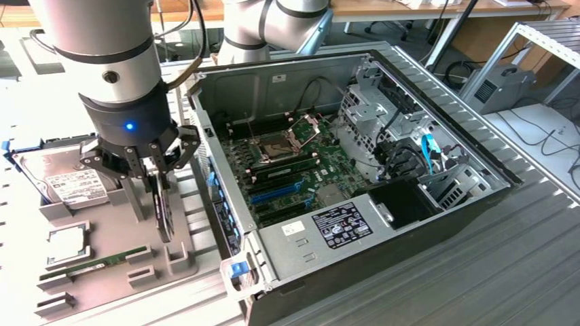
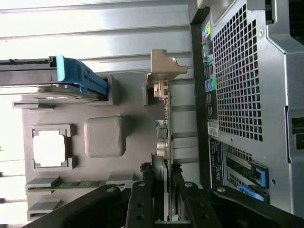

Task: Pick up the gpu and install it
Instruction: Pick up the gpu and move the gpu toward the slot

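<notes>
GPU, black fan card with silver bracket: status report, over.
Gripper shut on black fan GPU, on edge at grey plastic fixture tray. Open black computer case beside it, GPU not installed. Nothing seen blocking.

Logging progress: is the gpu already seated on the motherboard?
No, the gpu stands on edge over the gray tray, outside the case, in the tool's grip.

1. An open computer case [image 1: 272, 88] lies on the ribbed metal tabletop [image 1: 507, 272], its motherboard [image 1: 327, 159] exposed.
2. A grey holder tray [image 1: 113, 217] sits just beside it, at the exterior view's left.
3. The tray carries a silver hard drive [image 1: 68, 185], a square processor chip [image 1: 68, 244] and a green RAM stick [image 1: 100, 263].
</notes>
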`<state>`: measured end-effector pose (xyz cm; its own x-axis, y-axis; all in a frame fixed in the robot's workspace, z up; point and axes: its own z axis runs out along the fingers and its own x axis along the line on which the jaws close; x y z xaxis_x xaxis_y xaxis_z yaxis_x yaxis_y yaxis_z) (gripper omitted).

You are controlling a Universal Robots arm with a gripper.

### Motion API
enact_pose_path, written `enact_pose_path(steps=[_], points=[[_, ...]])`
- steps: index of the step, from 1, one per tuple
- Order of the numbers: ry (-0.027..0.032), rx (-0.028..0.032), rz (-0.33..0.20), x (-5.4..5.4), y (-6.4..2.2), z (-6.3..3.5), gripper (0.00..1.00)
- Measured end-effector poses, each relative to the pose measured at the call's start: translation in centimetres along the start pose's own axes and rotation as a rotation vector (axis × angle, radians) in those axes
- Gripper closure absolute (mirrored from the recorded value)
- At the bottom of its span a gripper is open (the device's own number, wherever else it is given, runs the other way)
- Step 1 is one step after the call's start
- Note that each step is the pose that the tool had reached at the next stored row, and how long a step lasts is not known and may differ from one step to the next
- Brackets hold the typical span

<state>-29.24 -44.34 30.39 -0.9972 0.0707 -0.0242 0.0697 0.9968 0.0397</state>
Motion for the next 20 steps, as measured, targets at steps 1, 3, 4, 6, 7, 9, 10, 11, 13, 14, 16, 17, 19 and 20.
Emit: enact_pose_path(steps=[1, 3, 4, 6, 7, 9, 10, 11, 13, 14, 16, 17, 19, 20], points=[[0.0, 0.0, 0.0, 0.0, 0.0, -0.08, 0.74], [-0.0001, 0.0, 0.0, 0.0, 0.01, -0.28, 0.74], [-0.0001, 0.0, 0.0, 0.0, 0.02, -0.53, 0.74], [-0.0001, 0.0, 0.0, 0.0, 0.03, -0.73, 0.74], [-0.0001, 0.0, 0.0, 0.0, 0.04, -0.88, 0.74], [-0.0001, 0.0, 0.0, 0.0, 0.04, -1.07, 0.74], [-0.0001, 0.0, 0.0, 0.0, 0.05, -1.15, 0.74], [0.0, 0.0001, 0.0, 0.0, 0.05, -1.24, 0.74], [0.0, 0.0002, 0.0, 0.0, 0.06, -1.42, 0.74], [0.0, 0.0002, 0.0, 0.0, 0.06, -1.51, 0.74], [-0.0001, 0.0002, 0.0, 0.0, 0.07, -1.72, 0.74], [-0.0001, 0.0002, 0.0, 0.0, 0.07, -1.81, 0.74], [-0.0001, 0.0002, 0.0, 0.0, 0.07, -1.92, 0.74], [-0.0001, 0.0002, 0.0, 0.0, 0.08, -1.97, 0.74]])
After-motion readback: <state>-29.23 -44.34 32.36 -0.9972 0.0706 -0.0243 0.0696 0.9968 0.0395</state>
